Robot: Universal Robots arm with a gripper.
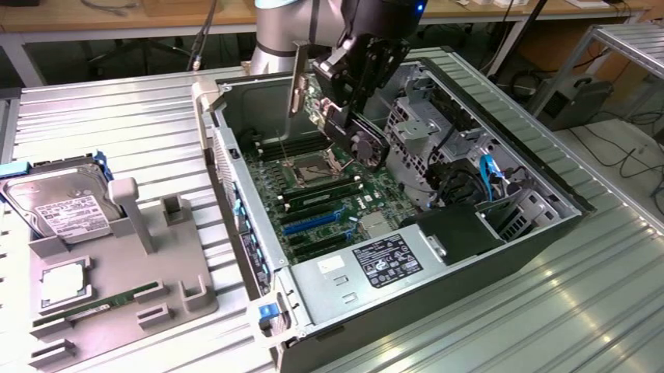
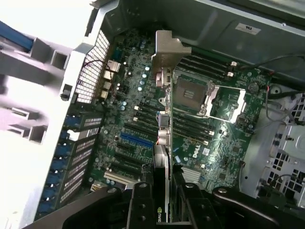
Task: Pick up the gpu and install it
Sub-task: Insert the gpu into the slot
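Holding: gripper (image 1: 347, 89) was clamped on the gpu (image 1: 358, 134), a finger (image 2: 142, 207) on either face of the card.
Gpu position: in the air over the open computer case (image 1: 446, 303), tilted, clear of the motherboard (image 1: 322, 206).
Bracket: silver bracket (image 1: 298, 78) stood on the card's end toward the exterior view's left, beside the gripper.
Below the card: the CPU socket (image 2: 200, 95) lay just beside the card's line in the wrist view.
Elsewhere: hard drive (image 1: 62, 203) and RAM stick (image 1: 99, 305) sat on the grey holder (image 1: 166, 295) at the exterior view's left, well apart from the gripper.
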